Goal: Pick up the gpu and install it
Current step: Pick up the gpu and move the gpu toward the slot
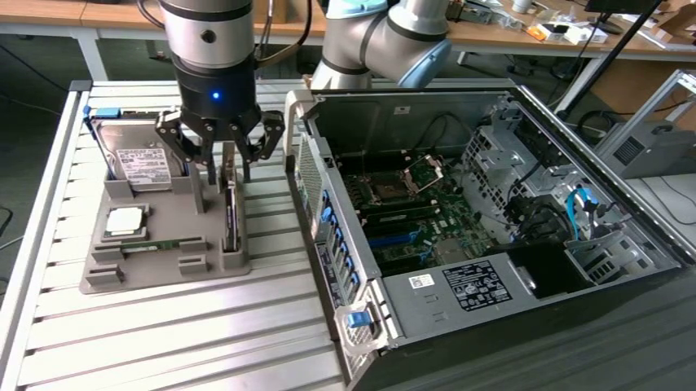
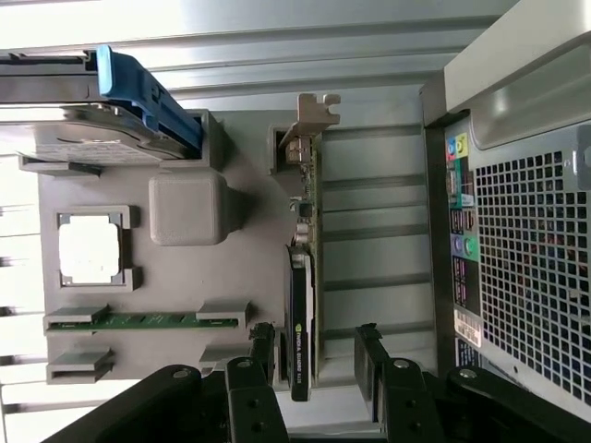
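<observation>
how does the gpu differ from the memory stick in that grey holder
The gpu is dark with a silvery end bracket; the memory stick is green. The gpu is longer and thicker than the memory stick. The open claw straddles the gpu, not the memory stick. Both stand on edge in the grey holder.

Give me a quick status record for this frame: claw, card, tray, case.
claw: open, a finger on each side of the graphics card
graphics card: standing on edge in the gray tray, not lifted
tray: also holds hard drive, chip, memory stick
case: side open, at the exterior view's right
</observation>
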Controlling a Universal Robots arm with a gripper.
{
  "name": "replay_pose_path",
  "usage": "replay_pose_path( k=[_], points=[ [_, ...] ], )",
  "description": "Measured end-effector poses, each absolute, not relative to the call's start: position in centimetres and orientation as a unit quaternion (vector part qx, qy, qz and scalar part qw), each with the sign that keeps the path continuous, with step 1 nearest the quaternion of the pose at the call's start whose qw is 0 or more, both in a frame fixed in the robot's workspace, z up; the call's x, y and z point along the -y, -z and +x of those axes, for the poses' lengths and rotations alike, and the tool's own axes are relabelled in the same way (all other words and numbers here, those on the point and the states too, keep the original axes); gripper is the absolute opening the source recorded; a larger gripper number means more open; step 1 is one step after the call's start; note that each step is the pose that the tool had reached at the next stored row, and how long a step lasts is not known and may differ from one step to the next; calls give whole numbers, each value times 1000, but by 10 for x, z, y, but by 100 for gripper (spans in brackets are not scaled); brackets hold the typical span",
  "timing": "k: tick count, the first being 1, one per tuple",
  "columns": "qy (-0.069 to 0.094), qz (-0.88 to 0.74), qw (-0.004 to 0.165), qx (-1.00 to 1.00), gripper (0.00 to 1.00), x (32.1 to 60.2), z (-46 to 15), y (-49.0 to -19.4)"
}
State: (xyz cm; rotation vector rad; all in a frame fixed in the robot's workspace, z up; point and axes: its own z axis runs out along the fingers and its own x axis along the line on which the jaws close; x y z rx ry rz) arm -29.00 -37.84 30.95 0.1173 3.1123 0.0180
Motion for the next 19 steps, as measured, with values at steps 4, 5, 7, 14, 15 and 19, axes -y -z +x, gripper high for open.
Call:
replay_pose_path(
  k=[4, 5, 7, 14, 15, 19],
  points=[
    [-6, 38, 13, -999, 48, 378, -290, -308],
    [-6, 38, 13, -999, 48, 378, -290, -308],
    [-6, 38, 13, -999, 48, 378, -290, -307],
    [-6, 38, 13, -999, 48, 378, -290, -305],
    [-6, 38, 13, -999, 48, 378, -290, -304],
    [-6, 38, 13, -999, 48, 378, -290, -303]
  ],
)
